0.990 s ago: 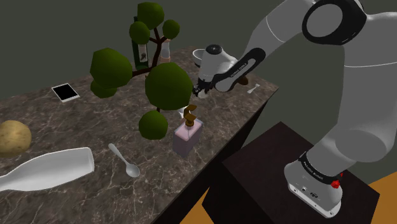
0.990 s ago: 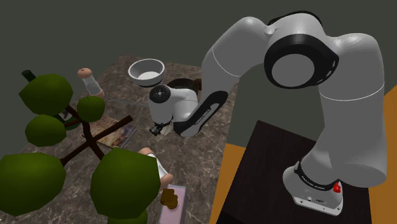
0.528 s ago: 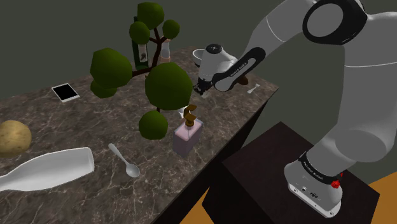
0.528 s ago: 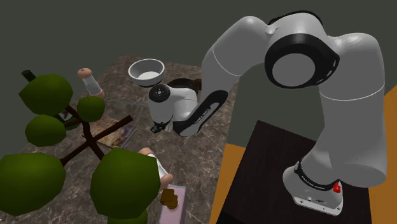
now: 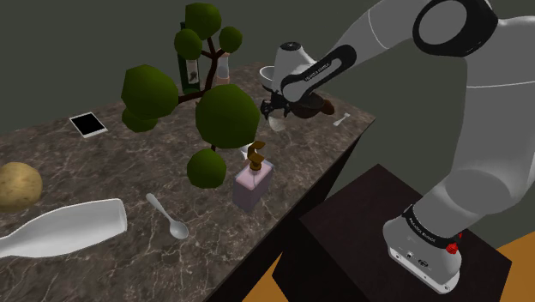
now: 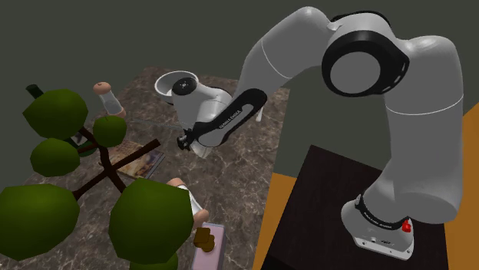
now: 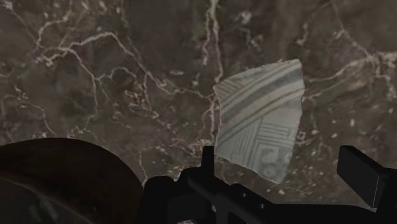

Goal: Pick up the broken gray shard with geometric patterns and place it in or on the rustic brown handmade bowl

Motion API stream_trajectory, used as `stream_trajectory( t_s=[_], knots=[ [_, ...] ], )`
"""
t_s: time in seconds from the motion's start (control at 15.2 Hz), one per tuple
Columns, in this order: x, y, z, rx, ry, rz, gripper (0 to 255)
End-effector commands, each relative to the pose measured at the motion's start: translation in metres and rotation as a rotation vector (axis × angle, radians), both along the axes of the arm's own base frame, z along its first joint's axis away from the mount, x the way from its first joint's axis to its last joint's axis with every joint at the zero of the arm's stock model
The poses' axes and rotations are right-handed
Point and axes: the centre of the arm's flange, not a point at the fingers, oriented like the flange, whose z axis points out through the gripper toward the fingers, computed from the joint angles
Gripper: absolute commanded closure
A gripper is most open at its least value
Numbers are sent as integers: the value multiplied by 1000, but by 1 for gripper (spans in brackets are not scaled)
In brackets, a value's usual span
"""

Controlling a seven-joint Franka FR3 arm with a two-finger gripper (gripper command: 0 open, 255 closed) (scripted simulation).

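Dark veined marble forms the table [image 5: 103,163], and on it the gray shard [image 7: 257,118] with line patterns seems to lie flat, near the brown bowl [image 7: 60,184]. We see the gripper [image 7: 278,158] over it, fingers wide apart and clasping nothing. We judge it is still too high above the shard for closing to catch both edges.

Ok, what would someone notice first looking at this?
The big white arm arching over the dark marble table dominates. Next comes the green-leafed little tree standing mid-table, and in the wrist view a pale grey shard with geometric line patterns against the marble.
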Motion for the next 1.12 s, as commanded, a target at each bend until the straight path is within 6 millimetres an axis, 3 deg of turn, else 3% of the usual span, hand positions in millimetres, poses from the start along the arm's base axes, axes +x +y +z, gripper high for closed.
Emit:
stream_trajectory(
  t_s=[0.0, 0.4, 0.86, 0.92, 1.06],
  knots=[
    [4, -5, -4, 15, 17, -24, 0],
    [8, -9, -33, 15, 17, -24, 0],
    [8, -9, -33, 15, 17, -24, 0],
    [8, -9, -33, 15, 17, -24, 255],
    [8, -9, -33, 15, 17, -24, 255]
  ],
)
